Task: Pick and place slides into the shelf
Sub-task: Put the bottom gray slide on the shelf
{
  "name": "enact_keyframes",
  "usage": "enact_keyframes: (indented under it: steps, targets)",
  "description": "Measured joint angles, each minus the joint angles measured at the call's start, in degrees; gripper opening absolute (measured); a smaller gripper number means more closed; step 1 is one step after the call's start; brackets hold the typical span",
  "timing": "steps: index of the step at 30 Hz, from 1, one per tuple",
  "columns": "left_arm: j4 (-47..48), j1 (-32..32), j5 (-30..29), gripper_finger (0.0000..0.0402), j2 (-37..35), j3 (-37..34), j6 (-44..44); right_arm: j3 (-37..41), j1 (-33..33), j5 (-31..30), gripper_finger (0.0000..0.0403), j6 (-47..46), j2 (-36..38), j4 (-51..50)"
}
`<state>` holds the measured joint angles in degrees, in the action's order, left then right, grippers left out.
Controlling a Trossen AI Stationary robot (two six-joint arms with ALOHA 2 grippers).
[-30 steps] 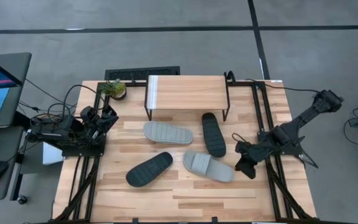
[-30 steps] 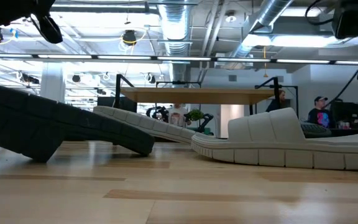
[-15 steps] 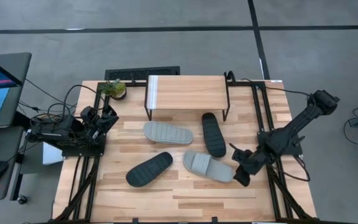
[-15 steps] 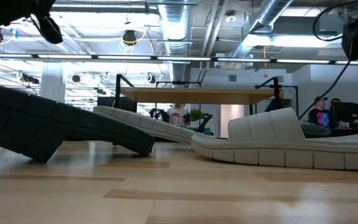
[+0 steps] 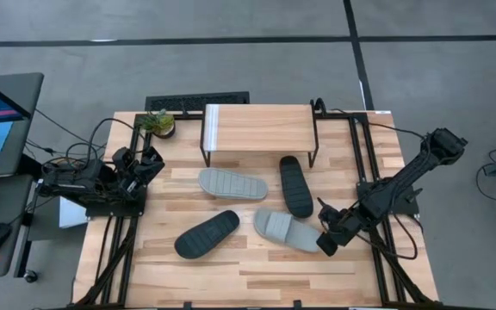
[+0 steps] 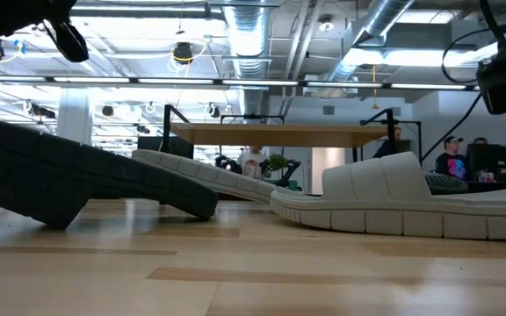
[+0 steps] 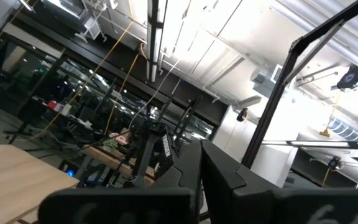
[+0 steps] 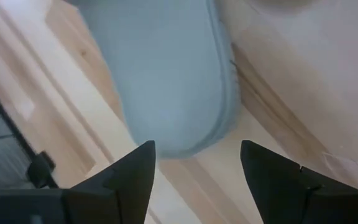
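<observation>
Just beyond your right gripper point(image 5: 327, 241), whose fingers stood apart, lay the heel end of the nearer grey slide point(image 5: 288, 229), flat on the desk point(image 5: 257, 275), its long axis running mostly across it toward the left side, left gripper point(image 5: 149, 161) shut and remote.

Open counter point(image 5: 257, 267) lies in front of the 4 slides, while the black slide point(image 5: 296, 186) and grey slide point(image 5: 232, 183) crowd the shelf point(image 5: 258, 127) front.

Wooden table point(image 5: 257, 271); on it: shelf point(image 5: 259, 127), two grey slides point(image 5: 232, 183), two black slides point(image 5: 207, 234), small plant point(image 5: 159, 121)
</observation>
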<state>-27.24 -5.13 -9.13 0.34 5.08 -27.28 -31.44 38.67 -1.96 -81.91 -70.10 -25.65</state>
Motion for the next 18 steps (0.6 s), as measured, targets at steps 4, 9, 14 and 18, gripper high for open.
enact_keyframes:
  steps: [4,9,14,18]
  targets:
    - [-0.02,0.00,0.01,0.0000,0.00,0.00,-0.07,0.00,-0.67,0.20,0.0230,-0.75,-1.33,0.88]
    - [-0.02,0.00,0.02,0.0000,0.00,0.00,-0.21,-0.02,-1.80,0.33,0.0230,-0.57,-3.34,3.87]
    - [-0.02,0.00,0.01,0.0000,0.00,0.00,-0.21,-0.02,-2.07,0.62,0.0230,-0.33,-5.56,6.19]
    - [-0.02,0.00,1.01,0.0000,0.00,0.00,-0.21,-0.02,-2.07,0.53,0.0230,-0.13,-6.95,7.95]
